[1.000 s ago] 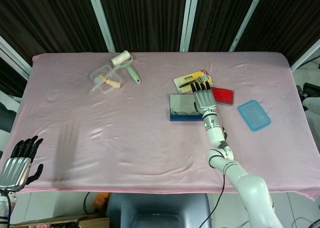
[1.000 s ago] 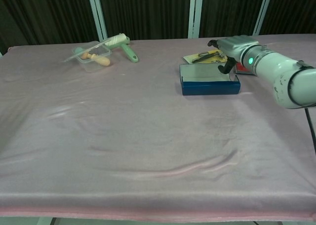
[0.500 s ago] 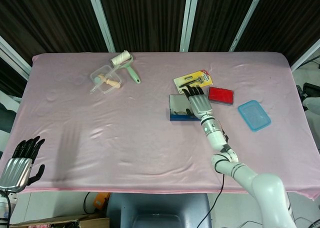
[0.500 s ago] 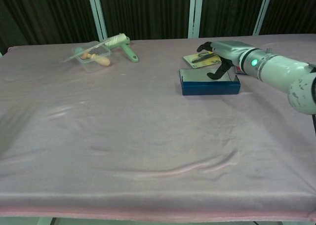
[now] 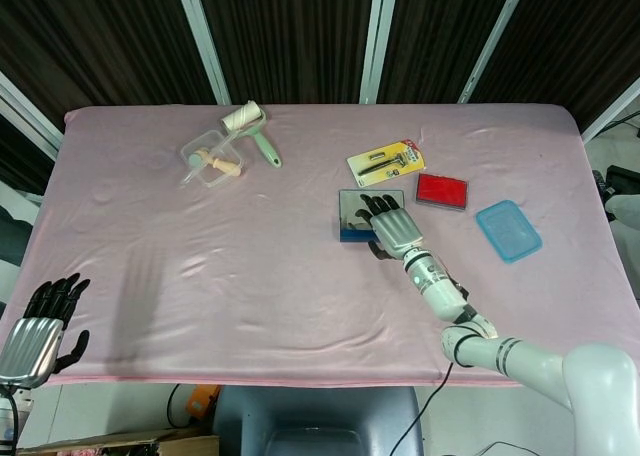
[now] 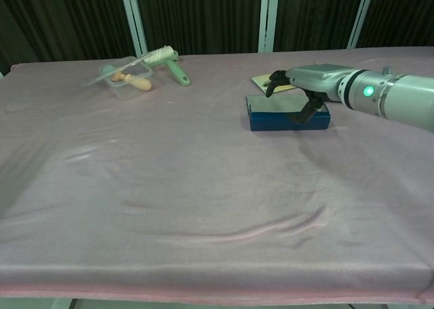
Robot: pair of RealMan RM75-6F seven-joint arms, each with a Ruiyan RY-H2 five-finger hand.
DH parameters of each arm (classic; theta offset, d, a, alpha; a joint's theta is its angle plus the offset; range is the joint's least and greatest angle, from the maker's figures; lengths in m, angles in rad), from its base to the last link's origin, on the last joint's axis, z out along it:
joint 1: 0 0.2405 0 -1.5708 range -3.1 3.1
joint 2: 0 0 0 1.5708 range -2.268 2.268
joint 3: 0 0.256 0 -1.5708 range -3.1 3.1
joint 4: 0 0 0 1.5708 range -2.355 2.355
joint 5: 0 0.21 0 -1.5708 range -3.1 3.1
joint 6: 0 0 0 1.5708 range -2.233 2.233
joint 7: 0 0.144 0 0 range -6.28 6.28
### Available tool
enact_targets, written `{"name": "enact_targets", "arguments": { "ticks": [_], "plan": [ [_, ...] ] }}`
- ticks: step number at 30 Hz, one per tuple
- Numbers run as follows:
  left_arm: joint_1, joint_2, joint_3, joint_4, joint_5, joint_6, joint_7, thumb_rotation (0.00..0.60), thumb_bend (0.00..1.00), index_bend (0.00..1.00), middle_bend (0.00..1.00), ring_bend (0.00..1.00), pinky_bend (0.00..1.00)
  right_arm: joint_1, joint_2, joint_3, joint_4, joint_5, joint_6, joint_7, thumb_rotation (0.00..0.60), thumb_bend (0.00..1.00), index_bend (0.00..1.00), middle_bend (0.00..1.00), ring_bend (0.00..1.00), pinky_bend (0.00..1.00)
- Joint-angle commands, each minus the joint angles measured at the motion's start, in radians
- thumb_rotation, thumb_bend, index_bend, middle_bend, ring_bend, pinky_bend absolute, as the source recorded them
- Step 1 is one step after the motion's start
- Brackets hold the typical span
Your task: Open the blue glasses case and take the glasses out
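The blue glasses case lies flat on the pink cloth right of centre, its greyish top facing up; in the chest view the case shows a blue front wall. My right hand hovers over its right half, palm down and fingers spread. In the chest view my right hand sits just above the case, thumb reaching down toward the case's near edge. It holds nothing. No glasses are visible. My left hand hangs off the table's near left corner, fingers apart and empty.
Behind the case lie a yellow tool card and a red flat box. A light blue lid sits to the right. At the far left are a clear tub and a green-handled lint roller.
My right hand has drawn back from the yellow card and the case's far right corner, sliding left and nearer over the case's top. The case and left hand have not moved.
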Motion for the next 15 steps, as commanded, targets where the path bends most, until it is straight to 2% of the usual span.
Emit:
{"name": "enact_targets", "arguments": {
  "ticks": [1,6,15],
  "plan": [
    [-0.001,0.000,0.000,0.000,0.002,-0.001,-0.003,0.600,0.44,0.00,0.00,0.00,0.03,0.016,-0.020,-0.014,0.002,0.109,0.006,-0.109,0.600,0.59,0.35,0.11,0.08,0.01],
    [0.000,0.001,0.000,0.002,0.002,0.002,-0.011,0.600,0.43,0.00,0.00,0.00,0.03,0.040,-0.057,-0.015,0.026,0.164,-0.010,-0.138,0.600,0.59,0.35,0.11,0.08,0.01],
    [-0.003,0.002,0.000,0.003,0.002,-0.002,-0.012,0.600,0.44,0.00,0.00,0.00,0.04,0.064,-0.094,-0.021,0.024,0.165,-0.007,-0.141,0.600,0.59,0.35,0.11,0.08,0.01]
  ]
}}
